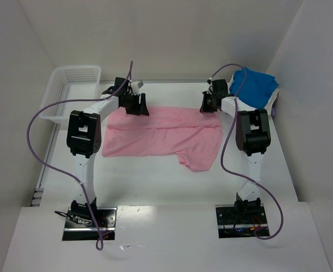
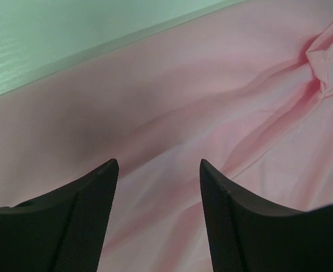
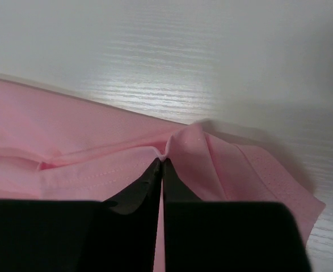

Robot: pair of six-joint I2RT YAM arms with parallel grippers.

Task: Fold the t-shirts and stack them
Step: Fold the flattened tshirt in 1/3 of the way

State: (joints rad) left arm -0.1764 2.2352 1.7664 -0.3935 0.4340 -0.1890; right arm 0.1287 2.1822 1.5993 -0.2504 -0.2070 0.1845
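Observation:
A light pink t-shirt (image 1: 160, 136) lies spread across the middle of the table, with one sleeve pointing toward the near side. At its far left edge my left gripper (image 1: 138, 106) hangs open just above the cloth. In the left wrist view, pink fabric (image 2: 211, 85) shows in the gap of that gripper (image 2: 157, 170), and nothing is pinched. My right gripper (image 1: 209, 105) is at the far right corner, shut on a raised fold of the pink t-shirt (image 3: 98, 164), as the right wrist view of it (image 3: 161, 161) shows. A bright blue t-shirt (image 1: 257, 88) lies folded at the back right.
A white mesh basket (image 1: 70, 90) stands at the back left against the wall. White walls close in the table (image 1: 155, 187) on the left, back and right. A white cloth edge (image 1: 273, 99) shows under the blue t-shirt.

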